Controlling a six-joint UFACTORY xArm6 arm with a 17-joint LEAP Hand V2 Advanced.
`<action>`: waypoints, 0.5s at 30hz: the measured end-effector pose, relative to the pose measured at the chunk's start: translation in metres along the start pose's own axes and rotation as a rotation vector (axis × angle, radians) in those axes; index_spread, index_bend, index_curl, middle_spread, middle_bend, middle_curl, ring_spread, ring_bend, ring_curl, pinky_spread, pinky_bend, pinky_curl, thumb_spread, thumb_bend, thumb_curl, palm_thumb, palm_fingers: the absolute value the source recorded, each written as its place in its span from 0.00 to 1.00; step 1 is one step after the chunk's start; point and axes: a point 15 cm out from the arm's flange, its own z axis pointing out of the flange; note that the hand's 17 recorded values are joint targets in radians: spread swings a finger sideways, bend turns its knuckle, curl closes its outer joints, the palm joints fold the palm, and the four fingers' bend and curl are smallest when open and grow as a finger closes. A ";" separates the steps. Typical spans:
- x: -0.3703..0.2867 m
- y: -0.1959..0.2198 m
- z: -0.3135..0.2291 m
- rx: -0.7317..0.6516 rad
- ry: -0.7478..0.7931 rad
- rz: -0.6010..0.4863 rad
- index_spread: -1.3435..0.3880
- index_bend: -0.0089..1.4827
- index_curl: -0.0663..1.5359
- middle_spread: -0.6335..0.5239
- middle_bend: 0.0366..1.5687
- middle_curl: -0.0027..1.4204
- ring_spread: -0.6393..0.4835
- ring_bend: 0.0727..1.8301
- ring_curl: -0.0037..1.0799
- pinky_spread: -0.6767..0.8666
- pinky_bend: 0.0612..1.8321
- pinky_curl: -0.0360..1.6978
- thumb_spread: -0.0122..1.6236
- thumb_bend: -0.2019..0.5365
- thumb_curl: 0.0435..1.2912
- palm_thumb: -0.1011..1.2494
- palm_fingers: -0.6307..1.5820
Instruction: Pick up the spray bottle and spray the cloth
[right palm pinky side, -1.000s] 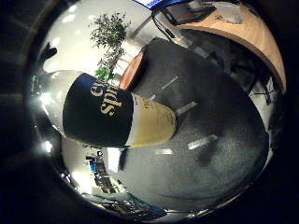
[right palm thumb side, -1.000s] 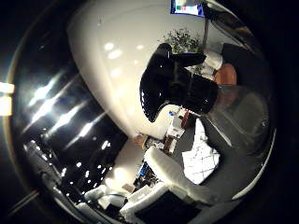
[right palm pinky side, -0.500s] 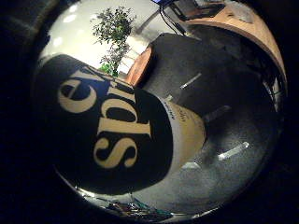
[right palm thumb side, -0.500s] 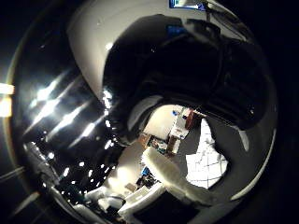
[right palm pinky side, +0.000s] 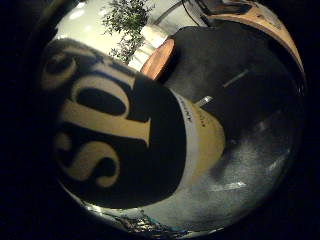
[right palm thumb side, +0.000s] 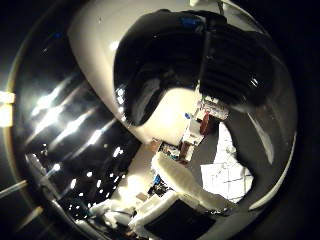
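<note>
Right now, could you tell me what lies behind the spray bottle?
Behind the spray bottle a dark floor shows, with a round wooden piece and a potted plant beyond. The bottle hides whatever sits directly behind it.

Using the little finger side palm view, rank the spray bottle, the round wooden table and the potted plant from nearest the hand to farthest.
1. spray bottle: close against the palm.
2. round wooden table: beyond the bottle, on the dark floor.
3. potted plant: behind the table, by the wall.
</note>
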 end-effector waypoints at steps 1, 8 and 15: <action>0.000 0.000 0.000 -0.001 0.000 -0.001 0.64 0.11 0.20 0.58 0.15 0.26 0.63 0.27 0.26 0.63 0.24 0.19 0.69 0.25 0.20 0.47 0.42; -0.002 0.000 0.003 -0.005 -0.002 -0.005 0.63 0.10 0.20 0.53 0.19 0.27 0.55 0.34 0.28 0.55 0.30 0.19 0.69 0.25 0.20 0.50 0.45; -0.005 -0.002 0.003 0.007 -0.014 -0.002 0.62 0.11 0.21 0.45 0.32 0.33 0.44 0.48 0.35 0.38 0.38 0.19 0.70 0.25 0.21 0.53 0.55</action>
